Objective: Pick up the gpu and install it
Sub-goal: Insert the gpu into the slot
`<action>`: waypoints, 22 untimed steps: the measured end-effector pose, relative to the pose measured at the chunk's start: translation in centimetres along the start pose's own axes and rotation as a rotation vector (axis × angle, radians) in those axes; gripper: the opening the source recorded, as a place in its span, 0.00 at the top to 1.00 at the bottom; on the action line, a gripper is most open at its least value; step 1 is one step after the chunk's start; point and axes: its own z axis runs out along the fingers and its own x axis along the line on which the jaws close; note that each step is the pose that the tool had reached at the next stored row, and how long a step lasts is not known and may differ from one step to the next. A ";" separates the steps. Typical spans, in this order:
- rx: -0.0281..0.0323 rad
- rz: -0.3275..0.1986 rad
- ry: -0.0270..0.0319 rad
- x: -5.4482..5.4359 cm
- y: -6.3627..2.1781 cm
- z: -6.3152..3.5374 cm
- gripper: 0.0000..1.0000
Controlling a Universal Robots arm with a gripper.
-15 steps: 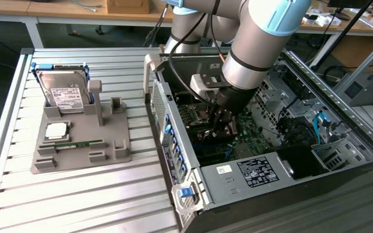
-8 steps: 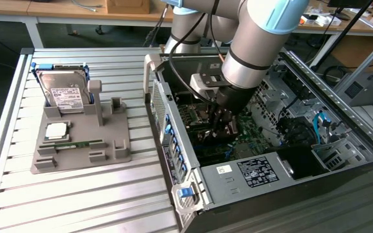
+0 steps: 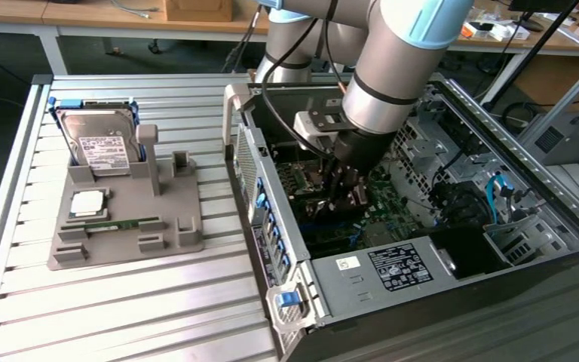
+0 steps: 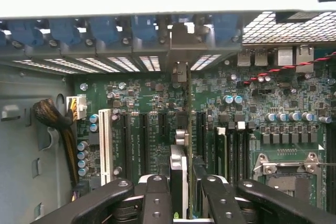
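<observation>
Gripper clamping the gpu edge-on at lower centre of frame, long axis running straight toward the bracket opening at upper centre, above the motherboard slots.

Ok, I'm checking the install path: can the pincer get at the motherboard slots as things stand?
Probably yes. The case is open, the pincer holds the card edge-on right over the slots, and nothing lies between; the cable bundle sits off to one side.
</observation>
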 end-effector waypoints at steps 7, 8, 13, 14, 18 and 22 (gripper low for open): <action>0.0001 0.000 0.0026 0.0 0.00 0.00 0.73; 0.0001 0.000 0.0032 0.0 0.00 0.00 0.73; 0.0003 0.001 0.0043 0.0 0.05 -0.01 0.73; 0.0004 0.001 0.0047 0.0 0.05 -0.01 0.73; 0.0003 0.010 0.0049 0.0 0.05 0.00 0.73; 0.0002 0.013 0.0048 0.0 0.06 0.00 0.73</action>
